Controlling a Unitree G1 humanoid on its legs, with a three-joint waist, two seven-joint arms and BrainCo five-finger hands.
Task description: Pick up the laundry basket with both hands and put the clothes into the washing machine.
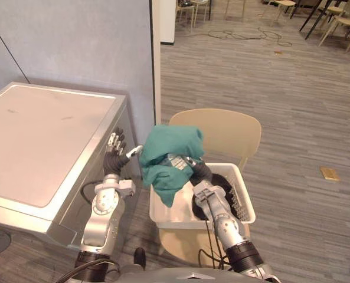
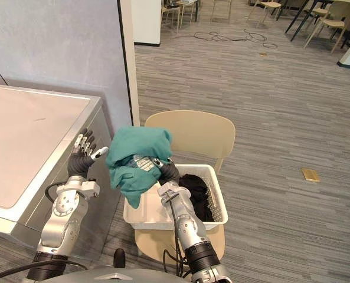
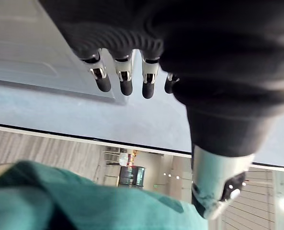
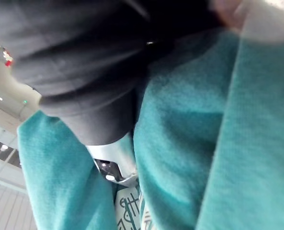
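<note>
Above the basket [image 1: 167, 213], teal garment [image 1: 169, 154] drapes right hand [image 1: 200, 172].

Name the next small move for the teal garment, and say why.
Probably swing the right hand leftward, toward the washing machine. The teal garment hangs draped on that hand, lifted over the white basket, and the open left hand is raised beside the machine's front. I cannot see the machine's door.
</note>
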